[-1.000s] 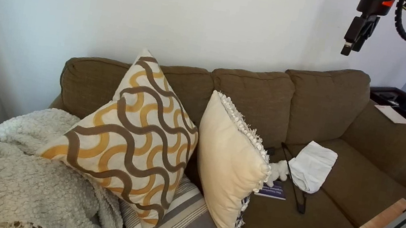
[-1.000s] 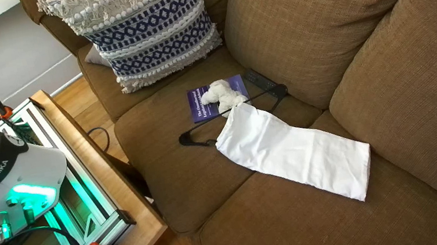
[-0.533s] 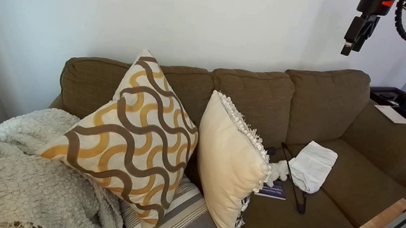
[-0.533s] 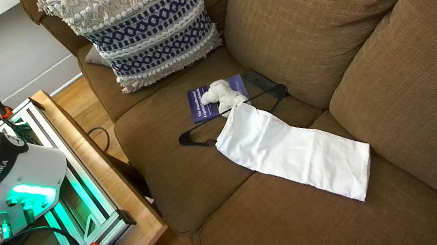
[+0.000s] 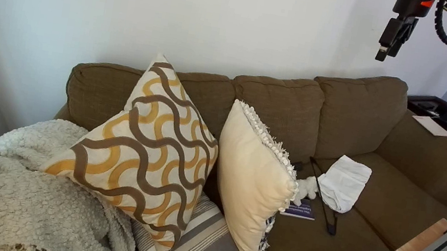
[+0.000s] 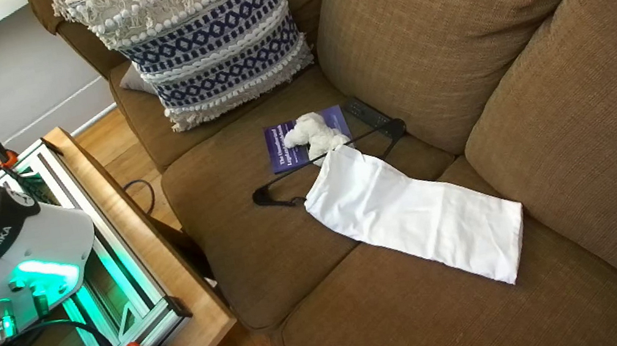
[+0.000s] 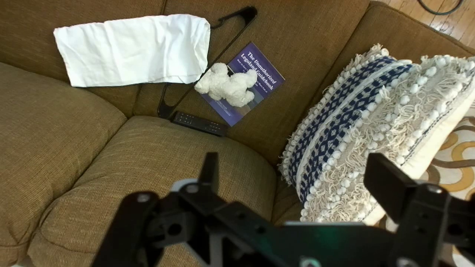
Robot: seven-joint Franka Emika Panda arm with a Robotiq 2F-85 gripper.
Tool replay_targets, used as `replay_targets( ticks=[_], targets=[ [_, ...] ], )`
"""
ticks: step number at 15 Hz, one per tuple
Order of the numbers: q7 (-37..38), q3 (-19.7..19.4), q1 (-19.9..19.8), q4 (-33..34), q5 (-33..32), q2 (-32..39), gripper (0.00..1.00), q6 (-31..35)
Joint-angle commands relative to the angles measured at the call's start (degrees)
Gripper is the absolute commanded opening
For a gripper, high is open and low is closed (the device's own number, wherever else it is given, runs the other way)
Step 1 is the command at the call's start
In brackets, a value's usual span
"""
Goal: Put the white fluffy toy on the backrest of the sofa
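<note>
The white fluffy toy (image 7: 232,87) lies on a purple book on the sofa seat; it also shows in both exterior views (image 5: 306,190) (image 6: 314,133). One end of it touches or lies close to a black hanger and a white cloth. The sofa's brown backrest cushions (image 5: 278,103) stand behind it and also show in the wrist view (image 7: 159,155). My gripper (image 5: 387,57) hangs high above the sofa, well apart from the toy. In the wrist view my gripper (image 7: 293,157) has its fingers wide apart with nothing between them.
The purple book (image 7: 265,70), black hanger (image 6: 268,195), white cloth (image 6: 414,212) and dark remote (image 7: 200,124) lie around the toy. A fringed pillow (image 6: 214,45) stands beside them. A patterned pillow (image 5: 157,146) and a fluffy blanket (image 5: 37,199) are farther along the sofa.
</note>
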Motion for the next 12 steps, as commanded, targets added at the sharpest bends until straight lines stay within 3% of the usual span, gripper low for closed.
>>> replay_targets(
  ticks=[1, 5, 12],
  targets=[
    [0.17, -0.46, 0.58, 0.15, -0.17, 0.07, 1.00, -0.15],
    [2.61, -0.23, -0.11, 0.34, -0.85, 1.08, 1.00, -0.89],
    [5.29, -2.32, -1.88, -10.91, -0.70, 7.64, 1.00, 5.09]
  ],
)
